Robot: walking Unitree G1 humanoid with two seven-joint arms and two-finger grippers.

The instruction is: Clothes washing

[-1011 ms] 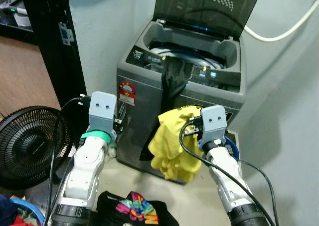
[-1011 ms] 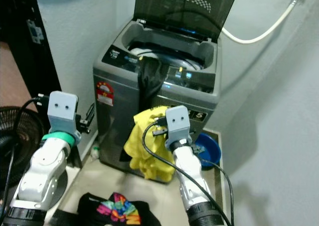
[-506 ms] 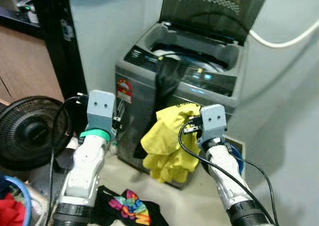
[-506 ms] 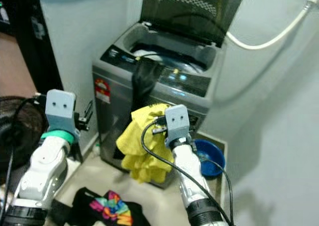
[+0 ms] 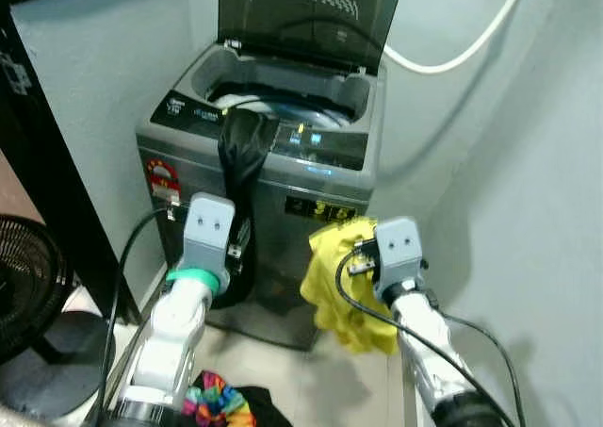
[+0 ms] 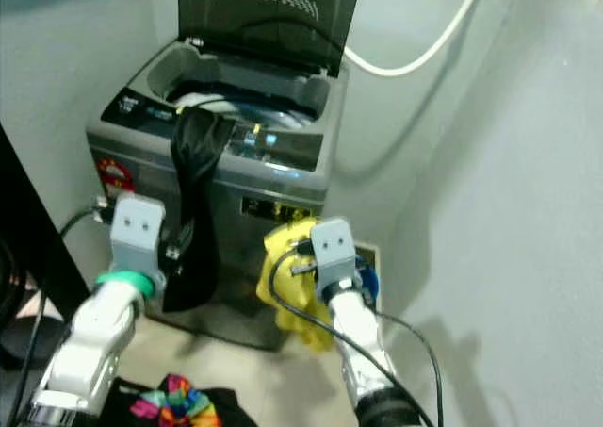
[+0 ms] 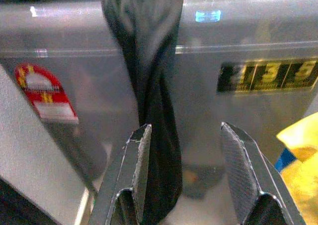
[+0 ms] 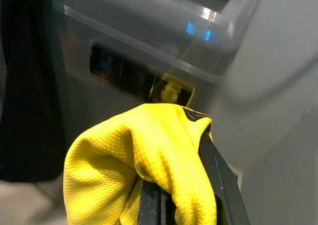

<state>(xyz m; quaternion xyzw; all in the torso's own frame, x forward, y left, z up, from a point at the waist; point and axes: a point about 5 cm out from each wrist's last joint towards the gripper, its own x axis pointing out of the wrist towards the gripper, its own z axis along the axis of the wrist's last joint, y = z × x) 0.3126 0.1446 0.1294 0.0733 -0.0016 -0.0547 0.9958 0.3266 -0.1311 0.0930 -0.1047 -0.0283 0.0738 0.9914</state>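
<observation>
While washer (image 5: 273, 177) stands lid-up at frame centre, right gripper (image 8: 186, 195) clamps yellow garment (image 5: 341, 286) low beside front panel; left gripper (image 7: 186, 178) gapes, holding nothing, near hanging black garment (image 5: 240, 163). Wall close right.

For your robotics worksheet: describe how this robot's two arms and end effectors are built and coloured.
Both arms are silver-white with black cables looping outside. Each wrist carries a blue-grey camera box with two dark dots. The left end effector has two long black textured fingers and a green wrist ring; the right end effector matches, without any ring.
</observation>
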